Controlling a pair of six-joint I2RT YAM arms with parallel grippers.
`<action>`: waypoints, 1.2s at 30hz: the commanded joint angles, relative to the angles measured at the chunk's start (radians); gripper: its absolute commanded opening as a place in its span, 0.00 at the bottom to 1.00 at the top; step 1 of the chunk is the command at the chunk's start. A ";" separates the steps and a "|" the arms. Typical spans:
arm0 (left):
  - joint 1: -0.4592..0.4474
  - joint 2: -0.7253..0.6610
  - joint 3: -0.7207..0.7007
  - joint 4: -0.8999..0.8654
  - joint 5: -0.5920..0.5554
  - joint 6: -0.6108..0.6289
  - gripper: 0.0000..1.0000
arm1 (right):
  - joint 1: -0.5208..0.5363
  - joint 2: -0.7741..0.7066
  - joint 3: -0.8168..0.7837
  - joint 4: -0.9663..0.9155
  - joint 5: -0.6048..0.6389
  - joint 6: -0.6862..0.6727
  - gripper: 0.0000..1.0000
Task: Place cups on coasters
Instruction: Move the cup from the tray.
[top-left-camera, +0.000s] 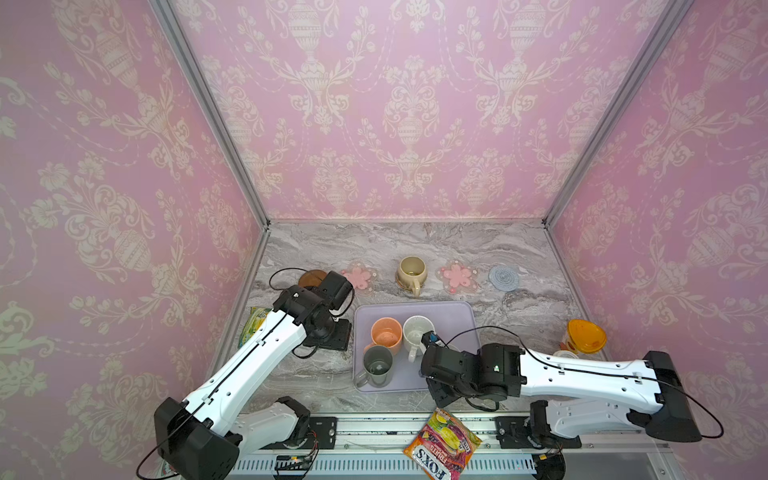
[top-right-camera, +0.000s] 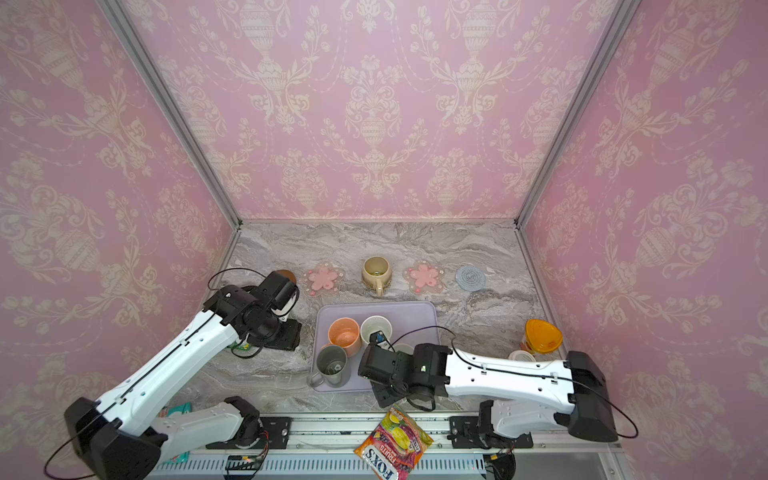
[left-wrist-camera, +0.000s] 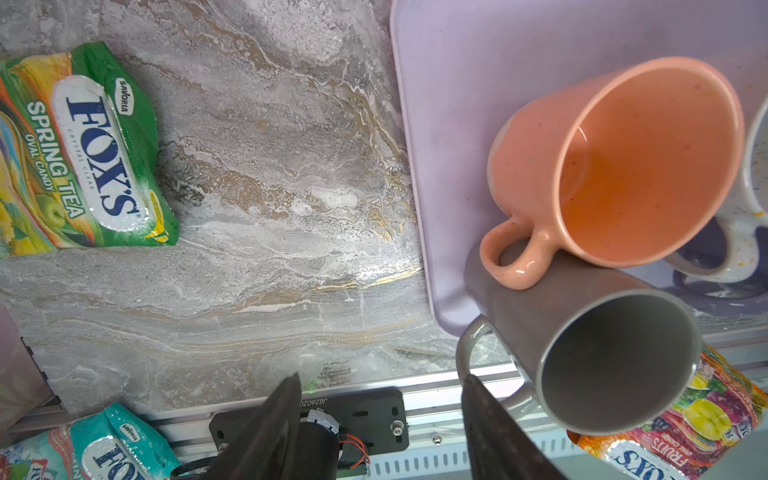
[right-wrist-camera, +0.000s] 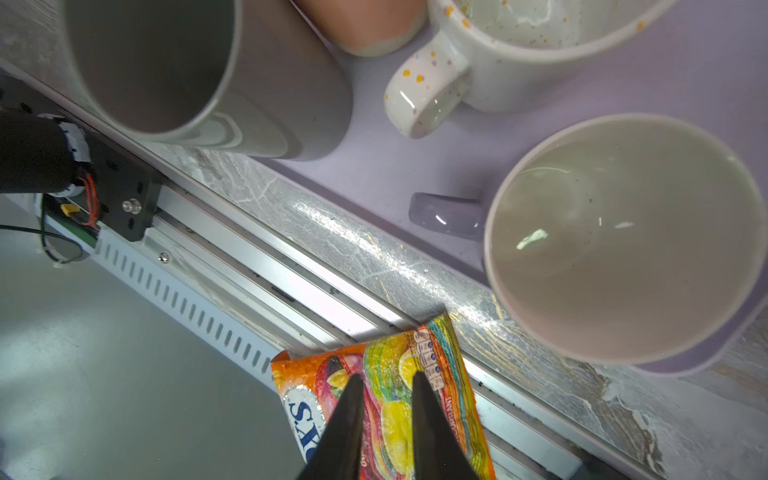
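Note:
On the lavender tray (top-left-camera: 457, 316) stand a peach cup (top-left-camera: 386, 333), a speckled white cup (top-left-camera: 417, 330) and a grey-green cup (top-left-camera: 377, 365). A lavender cup (right-wrist-camera: 623, 237) stands there too, under my right arm. A beige cup (top-left-camera: 411, 270) sits on a woven coaster (top-left-camera: 400, 285). Bare coasters lie in the same row: brown (top-left-camera: 309, 277), two pink-flower ones (top-left-camera: 359, 277) (top-left-camera: 457, 276), and blue knitted (top-left-camera: 503, 278). My left gripper (left-wrist-camera: 382, 380) is open and empty, high over the table left of the tray. My right gripper (right-wrist-camera: 387, 376) is slightly open and empty, above the front rail.
A green candy bag (left-wrist-camera: 83, 145) lies left of the tray. A fruit candy bag (top-left-camera: 442, 442) rests on the front rail, and a teal bag (left-wrist-camera: 104, 449) lies by the left arm's base. An orange-lidded container (top-left-camera: 586, 334) stands at the right. Walls close in three sides.

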 joint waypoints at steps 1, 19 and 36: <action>-0.006 -0.019 -0.014 0.012 0.022 -0.018 0.64 | 0.008 0.053 -0.026 0.045 -0.002 0.030 0.23; -0.006 0.010 -0.031 0.063 0.038 -0.033 0.64 | -0.139 0.138 -0.112 0.135 0.070 -0.021 0.18; -0.008 0.087 -0.012 0.092 0.057 -0.033 0.64 | -0.329 -0.079 -0.237 0.057 0.124 -0.061 0.19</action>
